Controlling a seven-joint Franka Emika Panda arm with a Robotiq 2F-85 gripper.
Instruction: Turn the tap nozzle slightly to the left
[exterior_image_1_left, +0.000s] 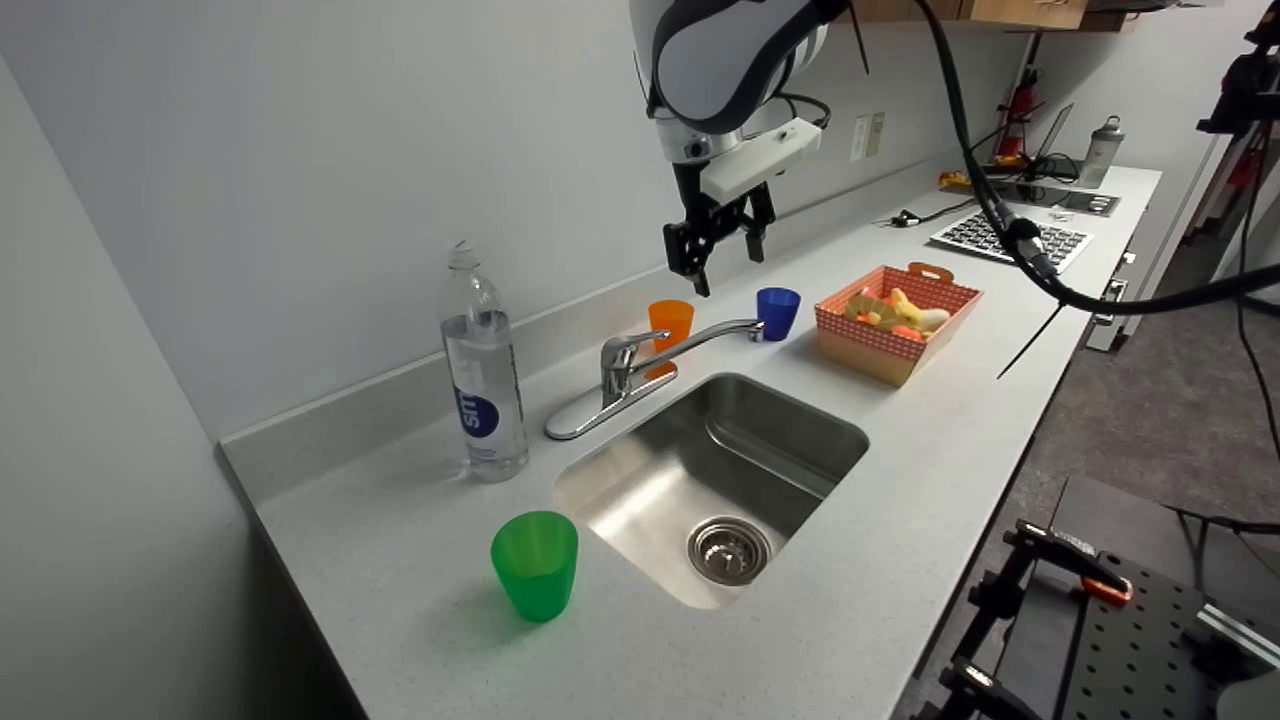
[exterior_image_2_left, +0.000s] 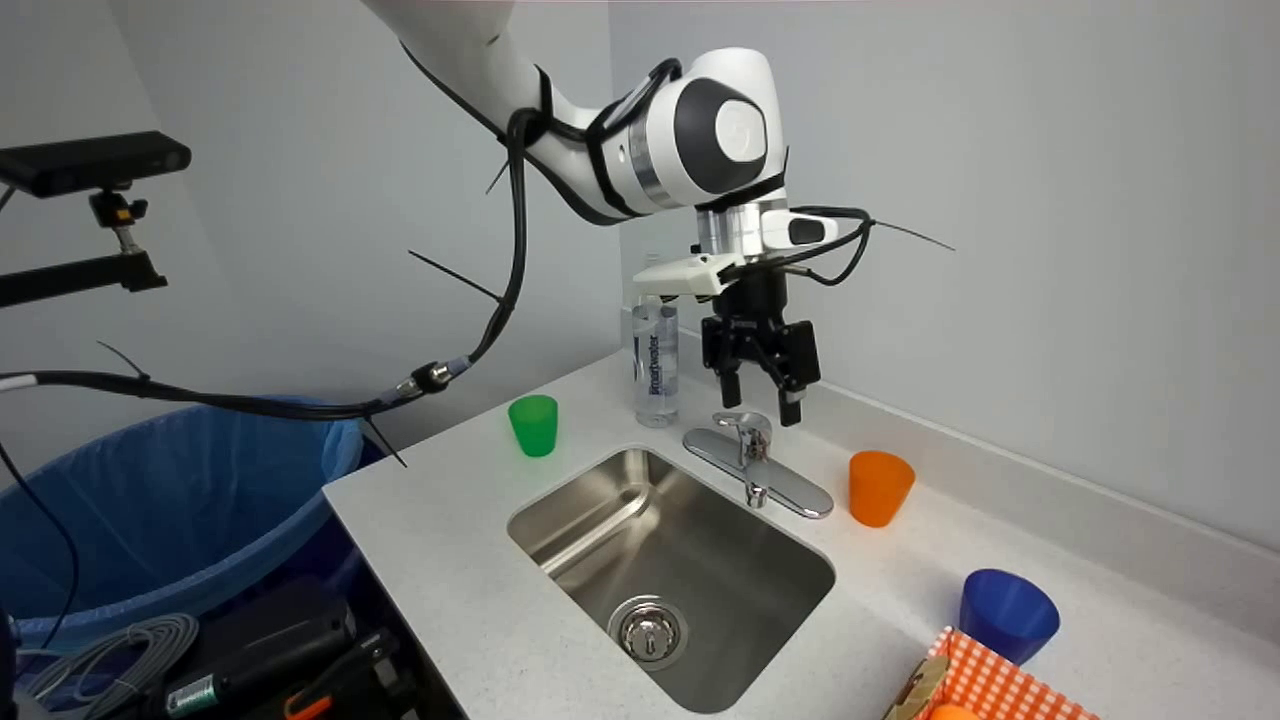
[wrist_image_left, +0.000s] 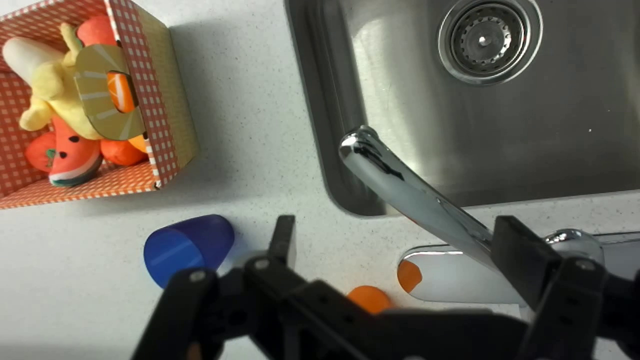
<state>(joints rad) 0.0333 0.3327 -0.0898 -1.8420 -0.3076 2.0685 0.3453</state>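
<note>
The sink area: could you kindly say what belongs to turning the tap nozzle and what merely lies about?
Job: curved chrome tap nozzle; angular black claw.
Lying about: green tapered plastic cup; orange tapered cup; blue tapered cup; tall clear plastic bottle; red-checked basket.

tap nozzle: silver | fingers: black | basket: orange-white check | green cup

Appears bright and softly, evenly lit across the desk in both exterior views, sinking into murk below its edge toward 7 or 8 o'clock. Glints sharply off the tap nozzle and glares in a pale patch on the sink in the wrist view, spreading soft grey shadow beside the basket toward 3 o'clock. Blurs over the dark, out-of-focus pincer at 6 o'clock.
</note>
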